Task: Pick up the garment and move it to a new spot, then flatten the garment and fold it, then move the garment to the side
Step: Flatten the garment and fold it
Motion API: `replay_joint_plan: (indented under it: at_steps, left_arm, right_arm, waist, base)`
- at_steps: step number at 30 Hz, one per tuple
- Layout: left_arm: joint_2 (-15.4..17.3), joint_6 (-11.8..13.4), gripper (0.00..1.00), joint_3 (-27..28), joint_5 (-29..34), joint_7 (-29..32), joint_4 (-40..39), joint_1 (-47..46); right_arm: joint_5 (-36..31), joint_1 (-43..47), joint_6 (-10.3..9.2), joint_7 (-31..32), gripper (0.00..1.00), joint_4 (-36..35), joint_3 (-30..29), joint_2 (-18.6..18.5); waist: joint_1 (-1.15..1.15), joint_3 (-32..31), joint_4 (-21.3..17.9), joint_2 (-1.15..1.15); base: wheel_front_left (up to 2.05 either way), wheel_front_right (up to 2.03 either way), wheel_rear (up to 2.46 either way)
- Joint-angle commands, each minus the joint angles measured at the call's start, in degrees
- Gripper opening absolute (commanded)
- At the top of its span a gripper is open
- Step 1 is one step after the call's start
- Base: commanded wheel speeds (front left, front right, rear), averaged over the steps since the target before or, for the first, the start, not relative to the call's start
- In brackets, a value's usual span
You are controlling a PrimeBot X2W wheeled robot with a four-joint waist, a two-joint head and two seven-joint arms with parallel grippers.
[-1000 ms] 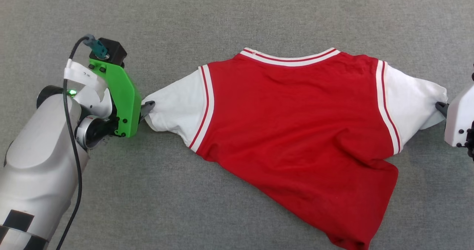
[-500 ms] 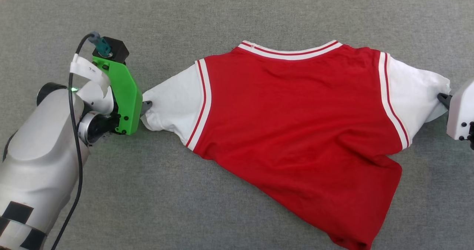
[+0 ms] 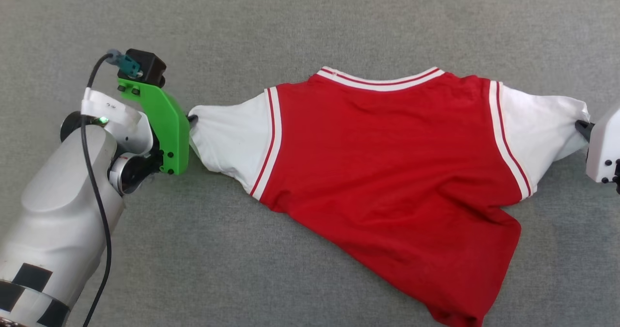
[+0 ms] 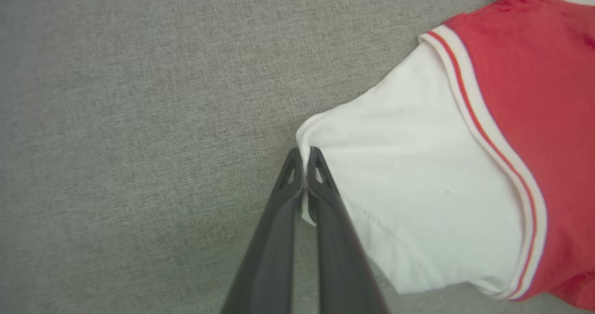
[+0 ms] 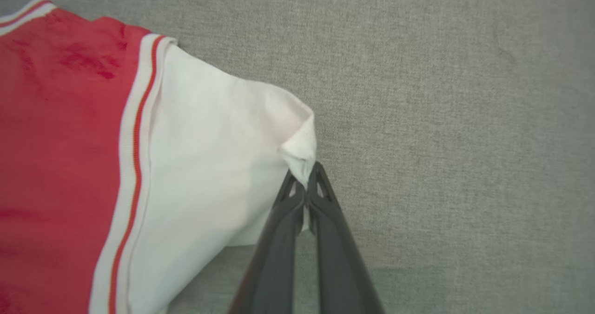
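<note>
- Across the grey cloth surface (image 3: 290,22), the garment (image 3: 387,172) lies spread between the two arms. Its striped collar trim (image 3: 382,81) is on the far side.
- Its red body slants toward the near right, and the hem corner (image 3: 460,315) reaches the bottom edge of the head view.
- Soft wrinkles cross the red cloth, and one fold runs along the right flank below the armhole.
- The left sleeve (image 3: 227,138) is white and drawn out to the robot's left, narrowing to a point at the left gripper (image 3: 193,119).
- The left gripper is clenched on that sleeve's edge. In the left wrist view, its two dark fingers meet with a thin fold of white cloth pinched between them.
- The right sleeve (image 3: 542,128) is also white and drawn out to the robot's right, ending at the right gripper (image 3: 580,126).
- The right gripper is clenched on the sleeve tip. In the right wrist view, a small bunched corner of white cloth sits between its closed fingertips.
- White-and-red striped trim borders each armhole where sleeve meets body.
- A green bracket (image 3: 167,123) on the left wrist carries a black block (image 3: 145,68), and a dark cable (image 3: 94,181) runs down the pale forearm.
</note>
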Motion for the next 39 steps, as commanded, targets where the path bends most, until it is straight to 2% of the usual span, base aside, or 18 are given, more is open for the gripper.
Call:
replay_joint_plan:
  at_steps: [1,14,22,29,39]
  left_arm:
    - [0.13,-0.16,0.0,0.47,-0.27,-1.79,0.21,0.13]
    - [3.52,0.42,0.0,3.3,-0.12,-14.66,-3.25,2.71]
    - [6.93,4.68,0.0,6.35,0.05,-19.97,-11.97,7.24]
    - [11.36,9.77,0.0,9.86,0.13,-22.41,-23.24,11.44]
    - [16.4,16.44,0.0,14.29,0.8,-23.58,-37.95,15.44]
  right_arm:
    - [0.09,-0.78,-0.04,-0.89,0.0,-0.04,0.23,-0.36]
    - [0.94,-1.14,-0.04,-7.46,0.0,-1.68,0.81,-3.3]
    - [2.76,-2.2,-0.04,-12.62,0.0,-4.48,1.45,-5.45]
    - [3.63,-3.66,-0.04,-15.04,0.0,-7.33,1.22,-6.31]
    - [2.83,-4.51,-0.04,-14.14,0.0,-12.68,-1.23,-4.25]
  waist:
    - [0.0,-2.53,0.43,0.0]
    - [0.0,-11.47,1.27,0.0]
    - [0.0,-16.18,0.91,0.0]
    - [0.0,-19.43,0.15,0.0]
    - [0.0,-22.27,-0.86,0.0]
  base:
    - [0.0,0.0,0.0]
    - [0.0,0.0,0.0]
    - [0.0,0.0,0.0]
    - [0.0,0.0,0.0]
    - [0.0,0.0,0.0]
